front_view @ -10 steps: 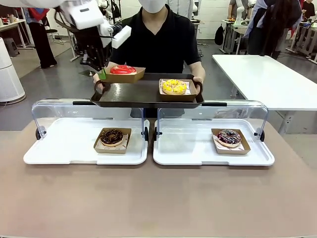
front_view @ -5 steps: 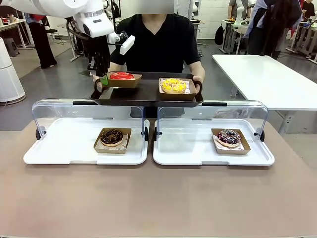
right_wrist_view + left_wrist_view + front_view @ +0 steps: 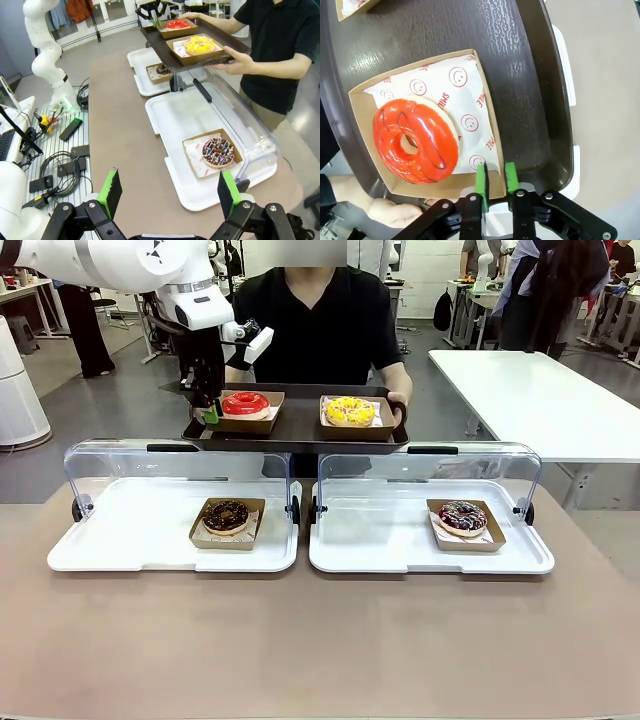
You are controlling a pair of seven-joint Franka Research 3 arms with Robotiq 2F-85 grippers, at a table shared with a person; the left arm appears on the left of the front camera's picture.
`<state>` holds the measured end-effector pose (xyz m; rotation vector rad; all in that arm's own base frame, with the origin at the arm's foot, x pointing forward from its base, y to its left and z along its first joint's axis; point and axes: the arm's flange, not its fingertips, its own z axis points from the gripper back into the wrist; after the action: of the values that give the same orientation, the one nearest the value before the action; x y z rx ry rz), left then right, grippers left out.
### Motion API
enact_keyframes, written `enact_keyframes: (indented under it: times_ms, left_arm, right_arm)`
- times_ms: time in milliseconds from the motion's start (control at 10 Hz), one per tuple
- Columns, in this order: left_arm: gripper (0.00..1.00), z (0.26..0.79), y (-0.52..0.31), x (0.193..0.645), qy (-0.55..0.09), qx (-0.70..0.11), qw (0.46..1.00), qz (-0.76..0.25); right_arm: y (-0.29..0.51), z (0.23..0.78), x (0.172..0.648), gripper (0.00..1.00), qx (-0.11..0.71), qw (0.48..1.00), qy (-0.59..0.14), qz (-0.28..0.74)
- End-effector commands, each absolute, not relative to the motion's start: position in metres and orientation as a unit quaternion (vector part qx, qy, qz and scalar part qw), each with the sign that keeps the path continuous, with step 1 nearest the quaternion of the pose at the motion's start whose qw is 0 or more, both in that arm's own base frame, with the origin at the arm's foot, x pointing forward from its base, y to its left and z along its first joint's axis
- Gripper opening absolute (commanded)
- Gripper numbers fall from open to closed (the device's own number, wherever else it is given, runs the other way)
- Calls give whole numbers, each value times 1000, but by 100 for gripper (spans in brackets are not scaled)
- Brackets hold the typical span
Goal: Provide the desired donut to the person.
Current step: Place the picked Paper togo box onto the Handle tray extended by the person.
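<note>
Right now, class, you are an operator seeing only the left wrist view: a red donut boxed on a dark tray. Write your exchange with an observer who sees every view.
Operator: What else is on the dark tray?
Observer: A yellow donut in its own box, beside the red donut.
Operator: What lies on the table?
Observer: A chocolate donut in the left white tray, a sprinkled donut in the right white tray.
Operator: And the right tool?
Observer: Open and holding nothing, away from the trays.

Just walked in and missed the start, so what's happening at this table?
The person holds a dark tray with a red donut and a yellow donut in paper boxes. The left pincer sits at the red donut's box edge. The right pincer hangs open, away from the tray. Two more donuts lie in the white display trays.
</note>
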<state>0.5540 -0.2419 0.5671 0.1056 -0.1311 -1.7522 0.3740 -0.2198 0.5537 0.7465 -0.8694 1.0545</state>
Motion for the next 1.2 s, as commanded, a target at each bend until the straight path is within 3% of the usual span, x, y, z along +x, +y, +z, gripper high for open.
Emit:
enact_keyframes:
  times_ms: [0, 200, 300, 400, 900, 1100]
  left_arm:
    - [100, 573, -240, 554, -66, 41, 629, -774]
    - [100, 576, -242, 558, -61, 40, 623, -779]
    - [91, 575, -242, 557, -59, 40, 623, -779]
    - [100, 573, -242, 553, -60, 38, 627, -776]
    - [100, 581, -239, 547, -75, 17, 615, -785]
    - [100, 612, -196, 503, -55, -6, 577, -815]
  right_arm:
    - [-220, 552, 374, 100, 336, 709, -398, 474]
    - [-220, 552, 374, 100, 336, 709, -398, 474]
    - [-220, 552, 374, 100, 336, 709, -398, 474]
    - [-220, 552, 374, 100, 336, 709, -398, 474]
    - [-220, 552, 374, 100, 336, 709, -398, 474]
    - [-220, 552, 374, 100, 336, 709, -398, 474]
